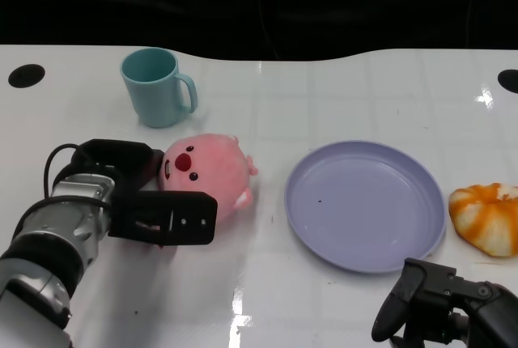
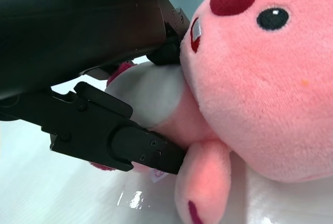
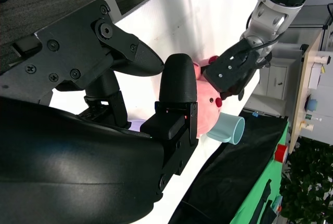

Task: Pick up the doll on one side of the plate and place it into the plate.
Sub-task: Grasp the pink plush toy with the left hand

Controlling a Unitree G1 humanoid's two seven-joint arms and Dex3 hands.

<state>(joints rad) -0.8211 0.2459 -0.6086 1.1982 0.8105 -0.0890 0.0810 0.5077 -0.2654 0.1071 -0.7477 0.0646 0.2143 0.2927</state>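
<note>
The pink doll (image 1: 209,171) lies on the counter (image 1: 340,89) at nine o'clock from the plate (image 1: 366,204), apart from it. The left hand (image 1: 150,198) is closing around it, fingers (image 2: 119,140) pressed against its side. The right hand (image 1: 441,303), at the plate's five o'clock, holds nothing, fingers closed.

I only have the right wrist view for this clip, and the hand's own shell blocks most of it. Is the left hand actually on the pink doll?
Observer: Yes. The left wrist view shows the left hand's fingers pressed against the pink doll, one above its white belly and one below.
Operator: Has it been lifted yet?
Observer: It does not look so. In the head view the doll seems to sit on the white table, to the left of the purple plate.
Operator: Is the plate free?
Observer: Yes, nothing lies in it. An orange and white toy lies just off its right edge.
Operator: And the right hand?
Observer: The right hand sits at the near table edge, holding nothing.
</note>
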